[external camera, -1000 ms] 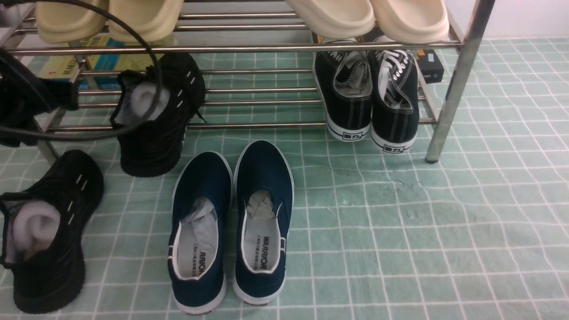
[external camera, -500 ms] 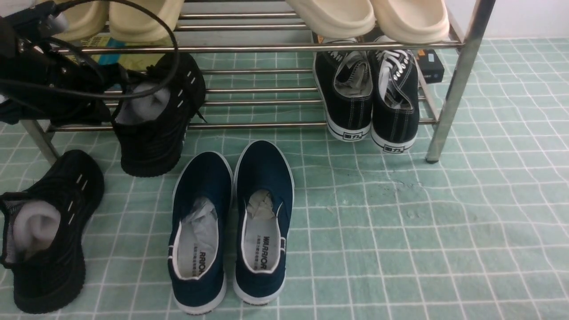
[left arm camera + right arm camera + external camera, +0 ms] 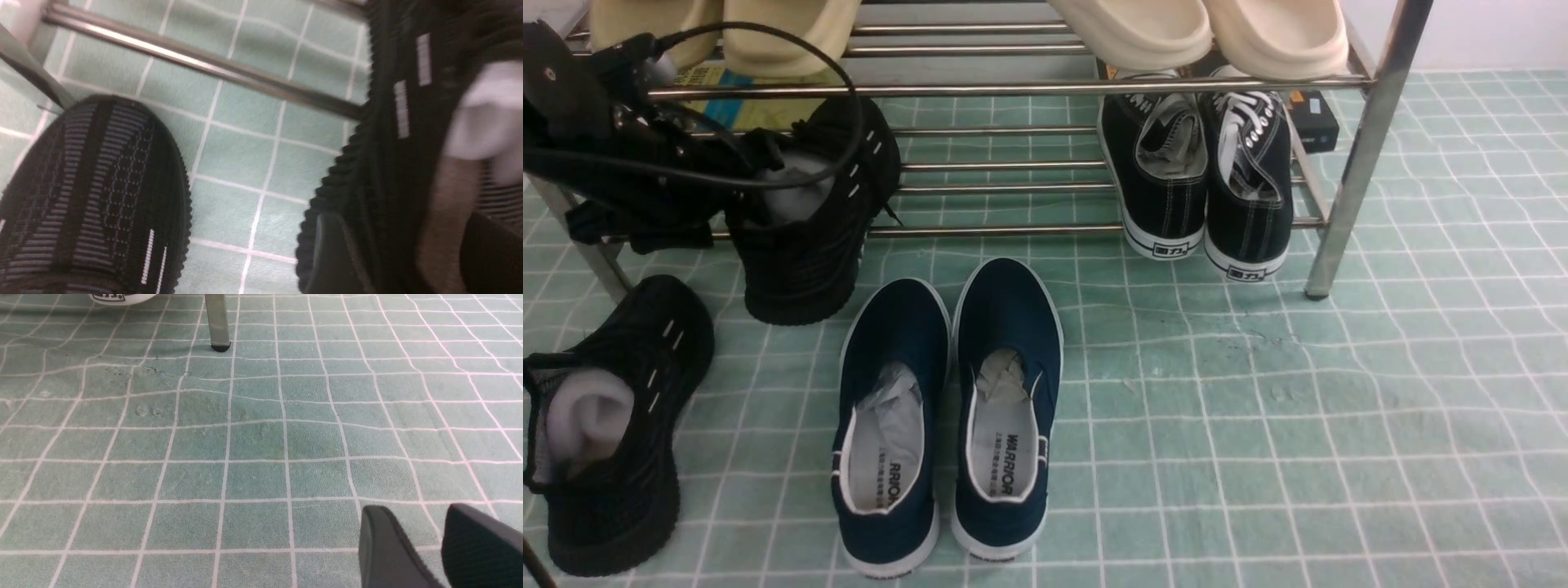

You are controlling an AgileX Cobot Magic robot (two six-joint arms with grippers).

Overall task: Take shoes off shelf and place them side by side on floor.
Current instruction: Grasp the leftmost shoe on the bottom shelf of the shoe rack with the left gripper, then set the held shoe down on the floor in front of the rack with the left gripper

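Two black sneakers (image 3: 645, 343), two navy slip-ons (image 3: 1005, 327)

Soft, even light from above is washing the floor (image 3: 1258, 425), glare is streaking along the shelf (image 3: 1013, 86) bars, and the left wrist view is smearing the close black shoe (image 3: 392, 171) with blur.

The left arm (image 3: 621, 155) is stretching in from ten o'clock, its wrist angling down toward four o'clock, and the left tool (image 3: 404, 232) is standing with jaws wide apart. The right tool (image 3: 419, 512) is hanging low, its fingers (image 3: 384, 551) parted, gripping nothing.
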